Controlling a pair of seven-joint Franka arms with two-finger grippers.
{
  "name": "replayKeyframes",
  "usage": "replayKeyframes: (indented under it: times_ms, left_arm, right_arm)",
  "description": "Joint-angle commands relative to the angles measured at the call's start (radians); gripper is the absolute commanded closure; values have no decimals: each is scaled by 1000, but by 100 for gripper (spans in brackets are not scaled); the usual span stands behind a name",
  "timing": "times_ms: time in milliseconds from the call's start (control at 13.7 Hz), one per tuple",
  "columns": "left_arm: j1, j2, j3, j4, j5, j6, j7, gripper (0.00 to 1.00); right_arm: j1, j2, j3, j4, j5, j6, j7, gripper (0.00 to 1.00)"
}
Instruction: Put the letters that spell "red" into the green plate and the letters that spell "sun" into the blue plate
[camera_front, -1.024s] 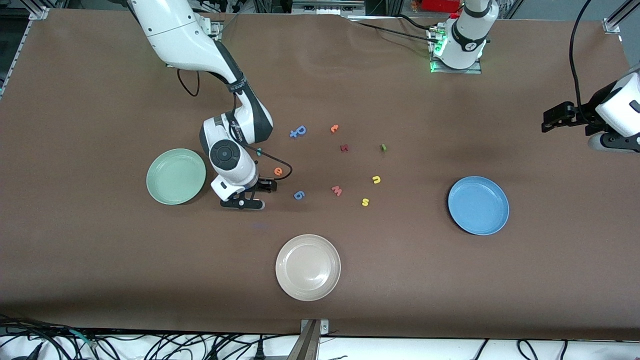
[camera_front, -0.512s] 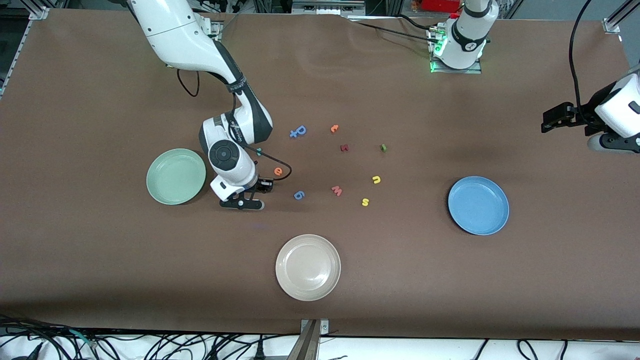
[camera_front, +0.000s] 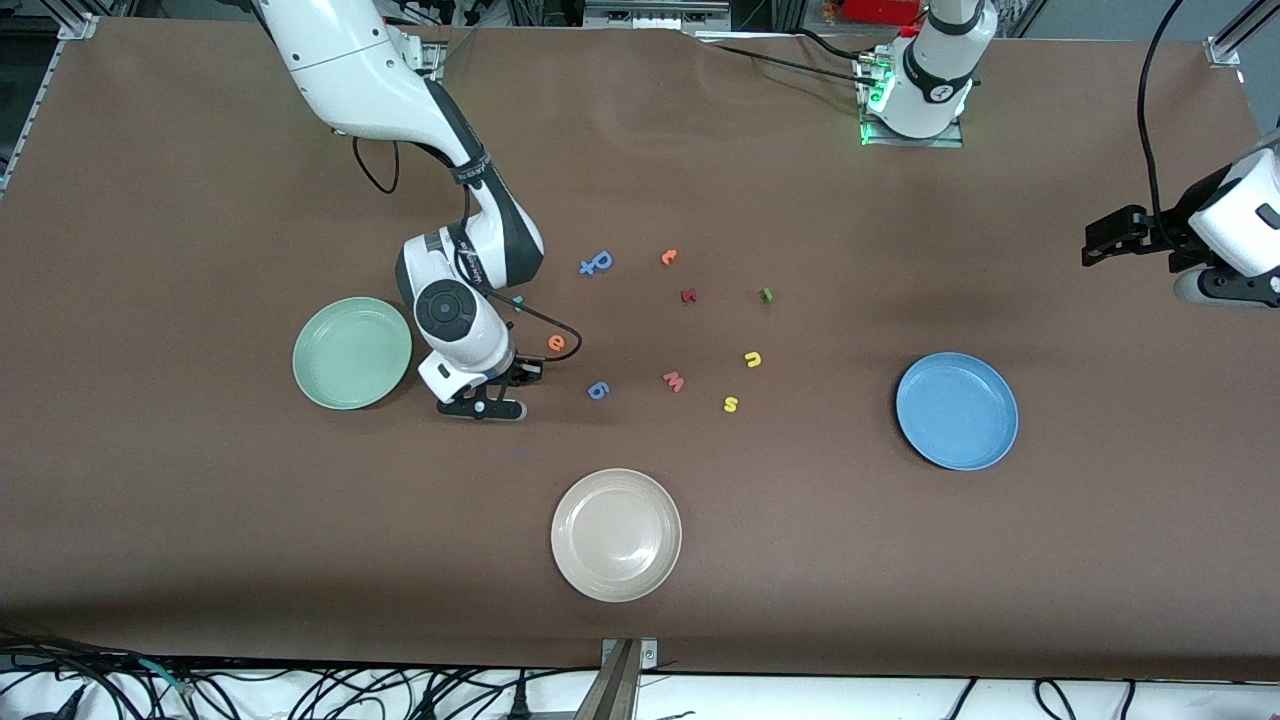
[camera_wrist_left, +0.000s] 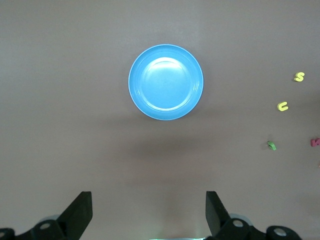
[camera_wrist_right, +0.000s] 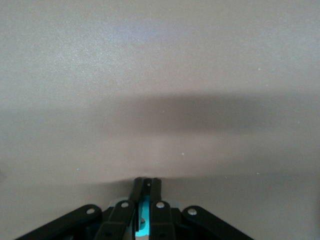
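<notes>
Teal foam letter (camera_wrist_right: 143, 220) was pinched in our right gripper (camera_wrist_right: 145, 187) beside the pale green round plate (camera_front: 352, 352); our left gripper (camera_wrist_left: 147, 210) waited, spread.

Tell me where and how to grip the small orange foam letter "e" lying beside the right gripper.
Judging by its pose, come straight down on the small orange foam letter "e": it lies flat on the brown table, so pinch its outer edges across the narrow width, from above.

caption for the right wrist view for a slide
Right claw shut on a small teal letter, low over the bare brown table.
</notes>
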Motion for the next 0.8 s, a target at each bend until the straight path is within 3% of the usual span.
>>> replayKeyframes:
  times_ms: [0,366,731]
  left_arm:
    - [-6,15,2,29,12,-8,0,0]
    - [-6,15,0,29,12,-8,0,0]
    - [-6,15,0,29,12,-8,0,0]
  right_arm:
    - [-7,-47,2,-5,17,-53,-11,100]
    - [-9,-109,-76,20,16,-221,-78,100]
    - [-13,-121,-231,7,17,-335,-326,100]
